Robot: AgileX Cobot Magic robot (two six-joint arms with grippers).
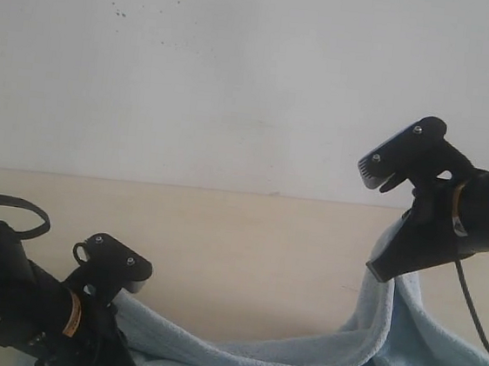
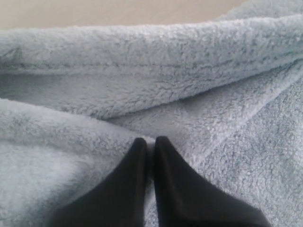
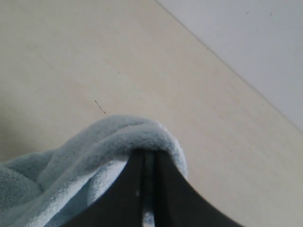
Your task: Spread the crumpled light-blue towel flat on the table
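Note:
The light-blue towel (image 1: 313, 361) lies bunched along the near edge of the table (image 1: 246, 253), with its right end lifted into a drooping peak. That peak hangs from my right gripper (image 1: 377, 269), which is held above the table and shut on a fold of the towel (image 3: 118, 137). In the right wrist view the cloth wraps over the closed fingertips (image 3: 137, 163). My left gripper (image 2: 150, 142) is low on the left, its fingers pressed together with a pinch of fluffy towel (image 2: 156, 61) between them. The towel's label is hidden.
A white wall (image 1: 238, 77) rises behind the table's far edge. Bare beige table (image 3: 94, 56) stretches beyond the towel towards the wall. The left arm (image 1: 13, 299) and its cable loop fill the lower left corner.

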